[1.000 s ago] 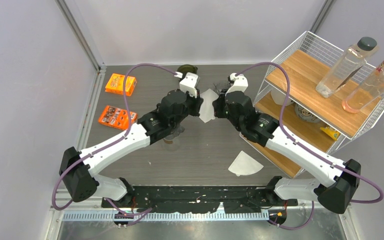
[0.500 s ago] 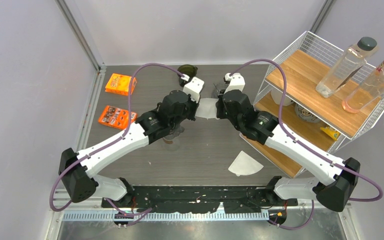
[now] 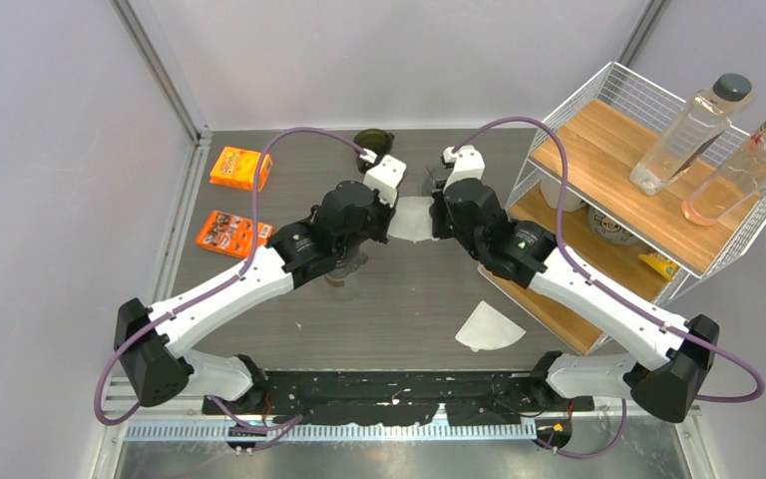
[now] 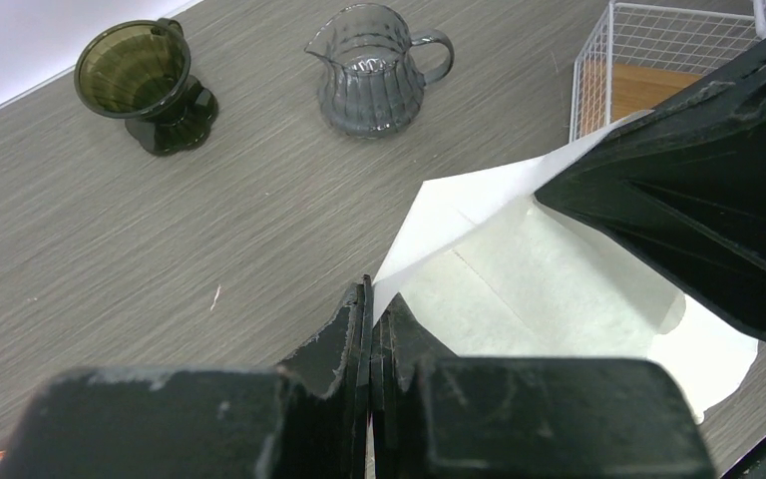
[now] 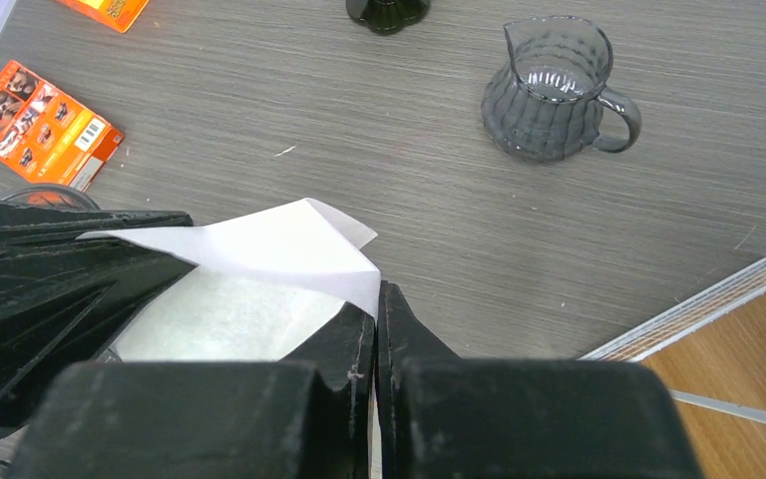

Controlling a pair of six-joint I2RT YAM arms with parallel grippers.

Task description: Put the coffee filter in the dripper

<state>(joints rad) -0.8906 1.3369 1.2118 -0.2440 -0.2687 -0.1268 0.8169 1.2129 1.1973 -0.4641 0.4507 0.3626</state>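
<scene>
My left hand (image 4: 370, 297) and right hand (image 5: 376, 302) each pinch an edge of the filter (image 4: 559, 284) held between them, seemingly to spread it open; next it must go into the dripper (image 4: 140, 85) beyond my left hand.

Table (image 3: 409, 319): dark grey wood-grain top, evenly lit, bounded at rear and both sides by plain pale lilac walls (image 3: 389, 60). Posts (image 3: 155, 65): slanting metal frame members at the two rear corners. Rack (image 3: 613, 68): white wire, right side, two wooden boards (image 3: 608, 140), one above the other.
</scene>
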